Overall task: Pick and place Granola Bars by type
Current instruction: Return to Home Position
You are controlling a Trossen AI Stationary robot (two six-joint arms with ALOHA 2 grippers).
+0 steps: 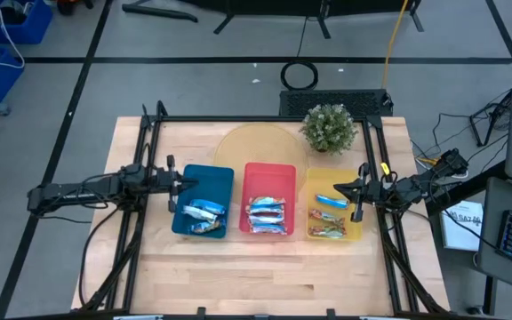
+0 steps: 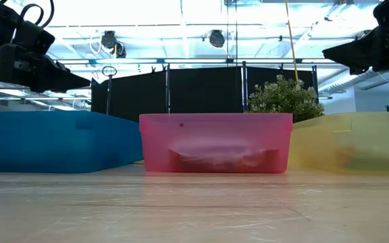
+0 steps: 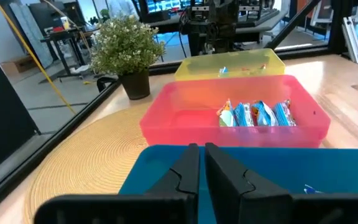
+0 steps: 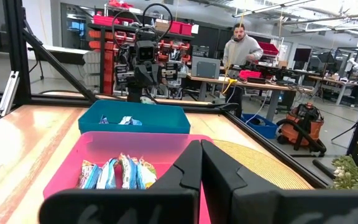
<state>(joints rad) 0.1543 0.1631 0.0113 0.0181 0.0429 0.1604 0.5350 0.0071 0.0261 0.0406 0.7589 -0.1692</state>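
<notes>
Granola bars (image 1: 265,213) in the red bin (image 1: 269,165) look light, crinkly, slippery, best pinched mid-length; left gripper (image 3: 201,152) and right gripper (image 4: 201,149) hang clenched and empty.

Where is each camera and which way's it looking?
High: above the table, looking straight down on both arms.
Low: tabletop height, facing the red tray; left gripper, right gripper overhead.
Left wrist: past its shut fingers, toward the yellow tray.
Right wrist: past its shut fingers, toward the blue tray.
Both wrist views share the red tray.
</notes>
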